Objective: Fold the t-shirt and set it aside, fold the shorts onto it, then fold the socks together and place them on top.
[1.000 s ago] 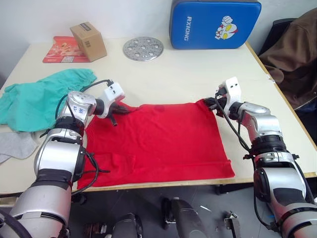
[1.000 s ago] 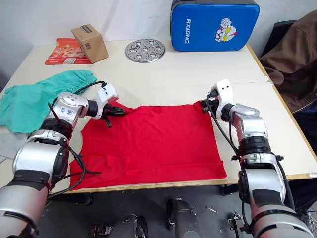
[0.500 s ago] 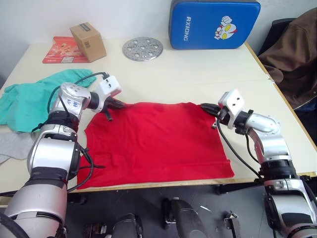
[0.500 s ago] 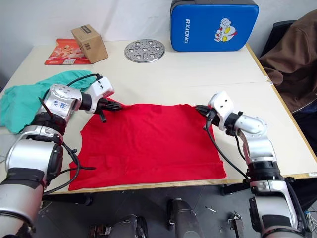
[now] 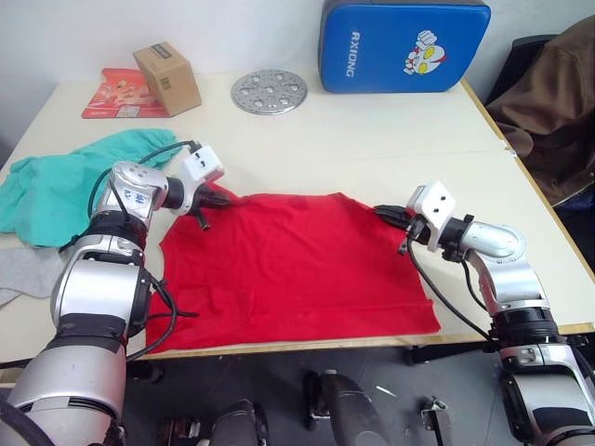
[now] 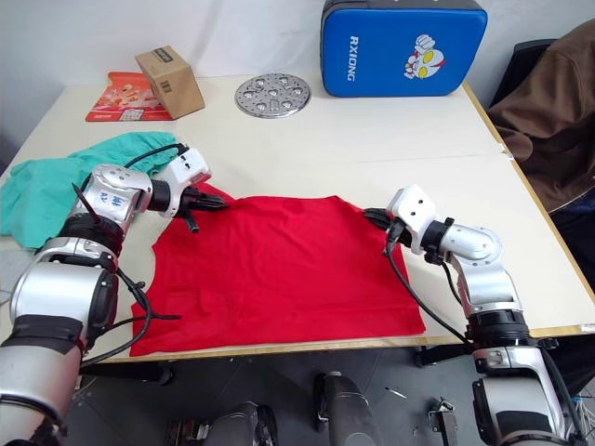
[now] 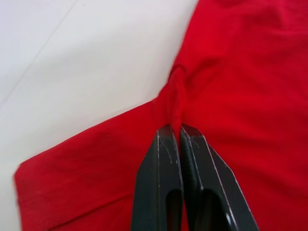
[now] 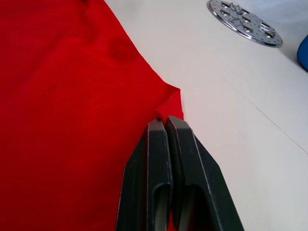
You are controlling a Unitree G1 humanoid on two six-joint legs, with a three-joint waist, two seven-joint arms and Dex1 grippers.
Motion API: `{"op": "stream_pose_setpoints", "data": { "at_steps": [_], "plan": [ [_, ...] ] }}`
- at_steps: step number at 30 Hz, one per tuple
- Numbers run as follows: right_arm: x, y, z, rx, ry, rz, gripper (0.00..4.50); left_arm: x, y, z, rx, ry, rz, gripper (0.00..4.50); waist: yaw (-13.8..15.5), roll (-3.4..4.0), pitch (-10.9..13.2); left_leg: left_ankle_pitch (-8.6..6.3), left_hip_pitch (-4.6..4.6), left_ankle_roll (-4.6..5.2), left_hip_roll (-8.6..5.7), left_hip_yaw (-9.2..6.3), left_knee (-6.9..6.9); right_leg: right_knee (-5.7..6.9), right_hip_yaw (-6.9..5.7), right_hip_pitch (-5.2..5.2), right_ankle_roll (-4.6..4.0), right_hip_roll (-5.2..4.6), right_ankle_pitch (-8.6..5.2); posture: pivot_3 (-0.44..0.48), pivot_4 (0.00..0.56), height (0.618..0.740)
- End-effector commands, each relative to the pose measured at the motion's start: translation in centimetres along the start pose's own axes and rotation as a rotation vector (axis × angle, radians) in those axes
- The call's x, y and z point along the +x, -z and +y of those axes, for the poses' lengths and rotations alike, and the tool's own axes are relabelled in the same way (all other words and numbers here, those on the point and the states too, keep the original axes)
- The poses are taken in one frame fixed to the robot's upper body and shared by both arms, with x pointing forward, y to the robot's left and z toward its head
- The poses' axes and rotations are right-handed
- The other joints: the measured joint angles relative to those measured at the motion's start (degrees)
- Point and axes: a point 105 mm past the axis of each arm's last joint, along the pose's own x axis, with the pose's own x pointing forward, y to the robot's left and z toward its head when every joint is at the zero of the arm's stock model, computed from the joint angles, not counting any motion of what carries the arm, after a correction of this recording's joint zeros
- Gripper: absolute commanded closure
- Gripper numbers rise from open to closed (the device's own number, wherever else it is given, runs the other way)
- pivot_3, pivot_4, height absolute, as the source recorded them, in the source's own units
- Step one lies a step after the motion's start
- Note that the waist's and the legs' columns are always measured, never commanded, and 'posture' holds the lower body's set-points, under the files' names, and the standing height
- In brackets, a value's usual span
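Folding of the t-shirt (image 5: 293,265) is judged barely begun: it is flat on the table (image 5: 372,139) near the front edge, its near side folded in. Its far corners are pinched, one in the clenched left gripper (image 5: 216,198), the other in the clenched right gripper (image 5: 389,216). The shorts (image 5: 70,186) are seen unfolded at the robot's left, with the socks (image 5: 28,271) just beside them at the table's edge. Everything after the shirt is left to be done.

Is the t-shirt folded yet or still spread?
Partly folded: the t-shirt lies flat with its near side folded in, both grippers pinching its far corners.
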Motion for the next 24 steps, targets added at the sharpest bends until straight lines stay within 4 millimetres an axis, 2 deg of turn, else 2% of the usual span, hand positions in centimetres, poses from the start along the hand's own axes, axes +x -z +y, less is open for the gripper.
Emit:
{"op": "stream_pose_setpoints", "data": {
  "at_steps": [1,8,10,17,24],
  "plan": [
    [-0.8,-0.7,0.8,-0.093,-0.066,-0.010,4.50,-1.2,-1.3,0.1,0.038,0.026,-0.033,4.48,0.13,0.00,0.00,0.00,0.00,0.00,0.00,0.00,0.00,0.00,0.00,0.00,0.00,0.00,0.00,0.000,0.150,0.740],
    [-2.1,1.1,2.8,-0.195,-0.193,0.050,4.50,-1.8,0.0,-0.9,0.057,0.089,0.063,4.48,-0.07,0.00,0.00,0.01,0.04,-0.04,0.01,0.01,0.00,0.03,0.04,0.02,0.00,0.03,0.00,0.000,0.150,0.740],
    [-2.2,1.7,3.1,-0.205,-0.210,0.071,4.50,-1.6,0.6,-1.6,0.057,0.123,0.087,4.48,-0.06,0.00,0.00,0.01,0.06,-0.04,0.01,0.01,0.01,0.03,0.05,0.03,0.00,0.03,0.00,0.000,0.150,0.740],
    [-2.6,3.1,3.3,-0.184,-0.212,0.128,4.50,-0.6,2.2,-4.0,-0.004,0.161,0.114,4.48,0.18,0.00,0.00,0.02,0.08,-0.04,0.01,-0.02,0.04,0.07,0.10,0.06,-0.02,0.04,-0.01,0.000,0.150,0.740],
    [-3.0,3.4,3.2,-0.162,-0.195,0.137,4.50,-0.7,2.1,-5.1,-0.065,0.166,0.079,4.48,0.75,0.00,-0.01,0.02,0.14,-0.04,0.01,-0.02,0.06,0.08,0.15,0.10,-0.03,0.06,-0.02,0.000,0.150,0.740]
  ]
}}
